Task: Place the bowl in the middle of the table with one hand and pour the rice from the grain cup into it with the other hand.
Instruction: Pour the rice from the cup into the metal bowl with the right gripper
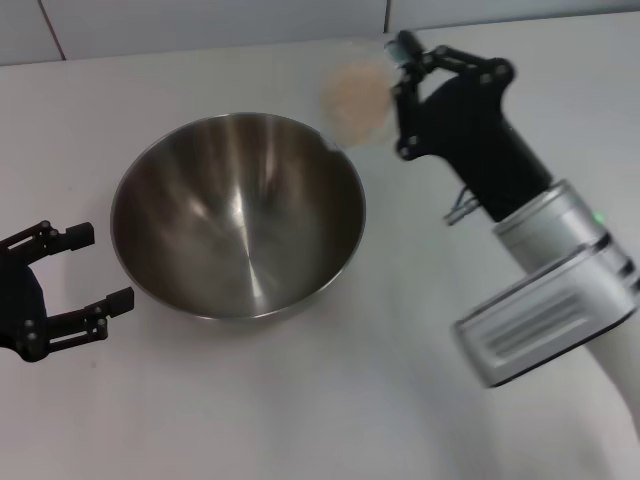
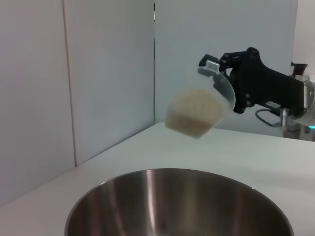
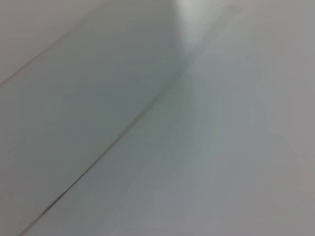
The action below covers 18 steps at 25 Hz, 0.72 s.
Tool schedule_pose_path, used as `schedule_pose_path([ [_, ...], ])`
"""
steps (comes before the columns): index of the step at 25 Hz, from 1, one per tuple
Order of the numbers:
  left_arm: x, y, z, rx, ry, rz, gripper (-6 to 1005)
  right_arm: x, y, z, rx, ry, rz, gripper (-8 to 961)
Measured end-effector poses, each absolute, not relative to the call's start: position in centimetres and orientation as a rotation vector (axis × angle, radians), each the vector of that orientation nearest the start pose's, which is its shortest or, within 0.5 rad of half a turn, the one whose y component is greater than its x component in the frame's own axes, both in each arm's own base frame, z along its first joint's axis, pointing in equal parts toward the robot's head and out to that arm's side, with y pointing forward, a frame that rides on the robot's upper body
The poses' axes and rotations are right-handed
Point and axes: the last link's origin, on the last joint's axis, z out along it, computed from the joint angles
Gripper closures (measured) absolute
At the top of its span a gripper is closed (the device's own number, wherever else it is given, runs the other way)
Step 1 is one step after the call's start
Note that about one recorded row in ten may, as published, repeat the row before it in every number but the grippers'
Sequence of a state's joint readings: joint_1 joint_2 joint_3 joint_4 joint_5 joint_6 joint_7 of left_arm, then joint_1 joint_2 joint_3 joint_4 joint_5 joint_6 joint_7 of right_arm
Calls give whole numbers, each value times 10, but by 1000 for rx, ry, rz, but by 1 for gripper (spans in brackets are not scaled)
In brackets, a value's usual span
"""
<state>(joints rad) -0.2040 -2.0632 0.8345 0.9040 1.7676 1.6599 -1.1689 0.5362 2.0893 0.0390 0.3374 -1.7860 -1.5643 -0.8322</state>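
While bowl sits, white table, grey wall panels

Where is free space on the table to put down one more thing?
The table is bare in front of the bowl, between the open left gripper and the right arm. It is crowded at the bowl's far right rim, where the right gripper holds the grain cup.

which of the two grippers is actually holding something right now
The right gripper: it is shut on the grain cup of rice, held up beyond the bowl. The left gripper is open and empty beside the bowl.
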Motion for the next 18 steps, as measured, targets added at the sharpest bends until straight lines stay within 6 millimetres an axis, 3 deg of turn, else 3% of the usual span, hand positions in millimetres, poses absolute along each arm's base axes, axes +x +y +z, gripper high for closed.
schedule_pose_path([
  [7,-298,264,41,-2629,-313,-685,153,198,281,-82,-1401,-1109,203,935],
  [14,-297,266,40,-2646,-317,-675,153,193,278,-96,-1152,-1461,-99,935],
  [18,-296,267,39,-2654,-318,-673,153,187,281,-101,-1044,-1562,-216,936],
])
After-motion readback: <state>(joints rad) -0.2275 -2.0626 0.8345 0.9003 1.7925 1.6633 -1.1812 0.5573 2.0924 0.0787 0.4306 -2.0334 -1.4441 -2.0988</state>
